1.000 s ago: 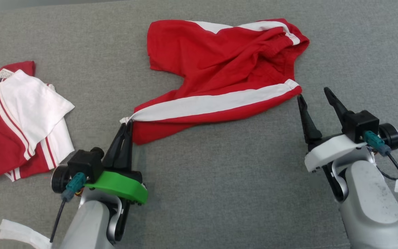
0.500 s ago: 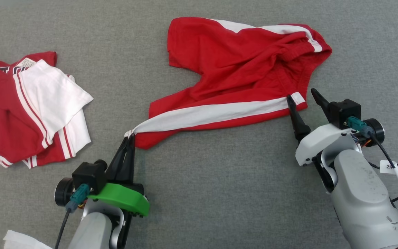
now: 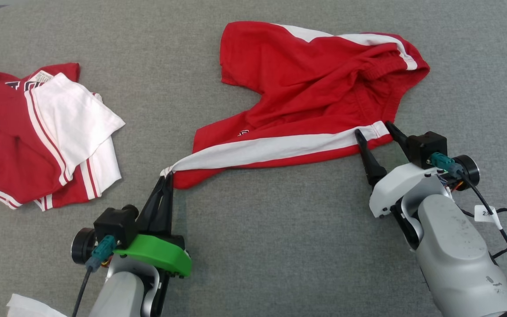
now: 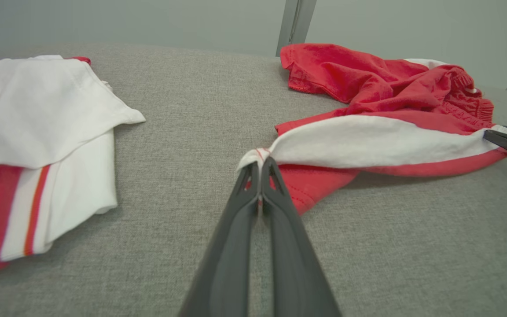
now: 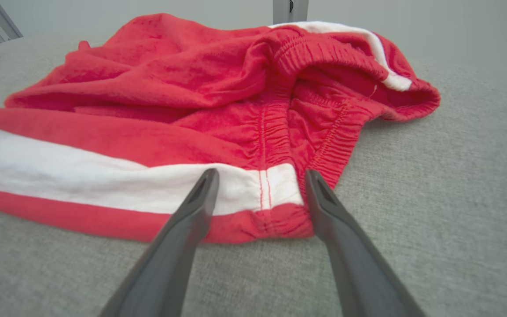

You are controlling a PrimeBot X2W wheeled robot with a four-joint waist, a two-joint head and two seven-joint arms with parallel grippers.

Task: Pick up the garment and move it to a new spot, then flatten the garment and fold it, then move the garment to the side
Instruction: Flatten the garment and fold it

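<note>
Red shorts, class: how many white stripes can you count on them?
2. One stripe runs along the near edge of the red shorts, from the left gripper to the right gripper; the other stripe lies along the far edge. Folds may hide more.

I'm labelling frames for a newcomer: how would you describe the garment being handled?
On the grey cloth surface, look right of centre. The red shorts lie crumpled there, with white side stripes. Unlike the red-and-white pile at the left, their leg hem is pinched by the left claw.
</note>
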